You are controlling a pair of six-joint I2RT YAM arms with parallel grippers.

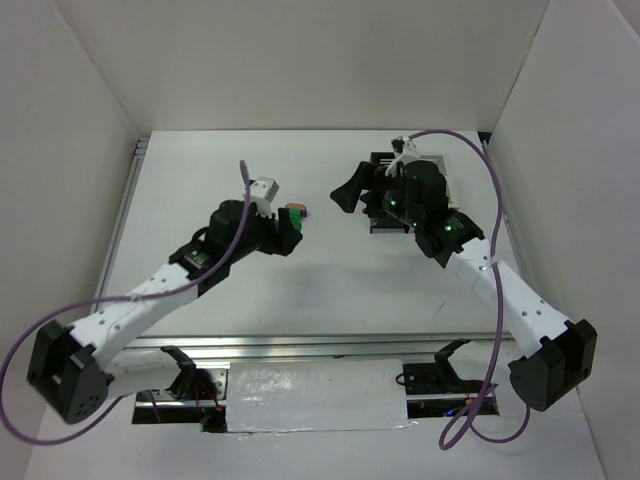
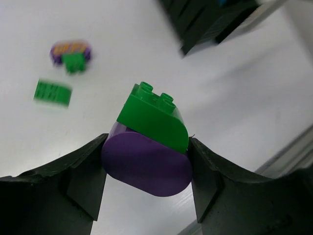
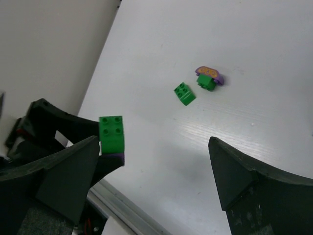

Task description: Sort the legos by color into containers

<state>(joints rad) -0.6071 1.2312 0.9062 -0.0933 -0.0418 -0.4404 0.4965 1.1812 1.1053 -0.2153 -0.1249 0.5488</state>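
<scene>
The left gripper [image 2: 146, 178] is pinching a purple lego [image 2: 146, 166] with a green lego [image 2: 154, 117] stuck on top, above the table [image 2: 244, 98]. The right gripper [image 3: 154, 181] is hanging spread wide and empty, its arm covering most of the black containers [image 2: 215, 22] from overhead. A loose green brick [image 3: 184, 94] and a purple-orange cluster [image 3: 209, 78] are lying just apart on the table.

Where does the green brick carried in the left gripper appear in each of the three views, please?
Top external: the green brick is a small speck at the left gripper tip, just left of centre.
Left wrist: green brick at centre, atop a purple piece clamped between the fingers.
Right wrist: green brick at lower left of centre.
Shared landmark: the purple-and-orange piece on the table, in both wrist views; just discernible from the top.
</scene>
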